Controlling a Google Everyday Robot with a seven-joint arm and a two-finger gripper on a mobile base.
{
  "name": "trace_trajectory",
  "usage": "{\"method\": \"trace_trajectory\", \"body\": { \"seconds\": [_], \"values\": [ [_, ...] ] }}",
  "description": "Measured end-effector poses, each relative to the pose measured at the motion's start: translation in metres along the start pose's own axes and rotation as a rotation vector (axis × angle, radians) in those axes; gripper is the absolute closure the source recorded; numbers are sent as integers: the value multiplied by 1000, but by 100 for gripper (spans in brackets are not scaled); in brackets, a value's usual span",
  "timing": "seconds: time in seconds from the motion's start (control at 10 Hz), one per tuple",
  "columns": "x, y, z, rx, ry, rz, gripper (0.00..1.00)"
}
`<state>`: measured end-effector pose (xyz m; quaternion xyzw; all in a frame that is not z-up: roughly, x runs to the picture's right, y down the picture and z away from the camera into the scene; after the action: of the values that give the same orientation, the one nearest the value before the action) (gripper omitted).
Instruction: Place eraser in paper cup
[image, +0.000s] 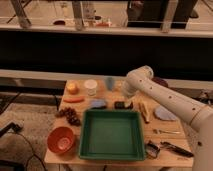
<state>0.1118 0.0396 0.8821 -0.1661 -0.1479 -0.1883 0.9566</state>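
The eraser is a small dark block lying flat on the wooden table just behind the green tray. The gripper hangs from the white arm and is above the eraser's right end, not touching it. The white paper cup stands upright at the back of the table, left of the eraser and apart from it. A blue-grey rumpled cloth-like piece lies just left of the eraser.
A green tray fills the front middle. An orange bowl, grapes, a carrot and an orange fruit are on the left. A pale blue cup, a banana, a blue-grey disc, a fork and dark tools are on the right.
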Motion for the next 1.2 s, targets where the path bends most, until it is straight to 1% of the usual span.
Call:
{"method": "trace_trajectory", "body": {
  "seconds": [0.4,0.7,0.8,0.9,1.1,1.2],
  "values": [
    [11,3,25,0,13,7,20],
    [14,4,40,-8,15,5,20],
    [15,4,43,-17,17,3,20],
    [18,4,48,-44,22,0,20],
    [19,4,53,-82,20,0,20],
    [23,8,54,-110,22,5,20]
  ]
}}
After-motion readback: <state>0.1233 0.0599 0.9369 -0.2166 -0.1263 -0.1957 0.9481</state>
